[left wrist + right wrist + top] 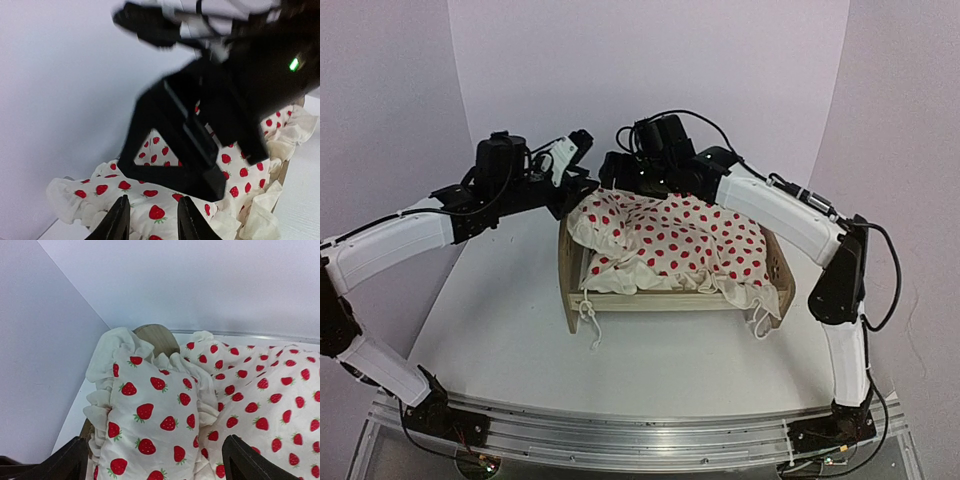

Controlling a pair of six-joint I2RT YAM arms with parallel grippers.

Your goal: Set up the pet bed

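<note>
Arm on the left: white-sleeved, reaching in from the left of the pet bed toward its far left corner.
Left gripper: poised just over the left end of the pet bed. Its two fingers stand a little apart, released, with nothing pinched between them; only strawberry cloth shows through the gap.
Pet bed: a light wooden frame standing on the white table, between the two arms. It is almost buried in bedding.
Cord: a white tie dangling over the pet bed's near rail, close to its left corner.
Pillow: cream, ruffled, printed with red strawberries, lying at the left end of the pet bed. A rounded wooden board of the pet bed peeks up behind it.
Blanket: same strawberry print, heaped in folds over the rest of the pet bed and spilling over its near right corner.
Right gripper: above the pillow at the pet bed's far left, fingers spread wide, grasping nothing.
Arm on the right: white-sleeved, stretching in across the pet bed's far right corner.
</note>
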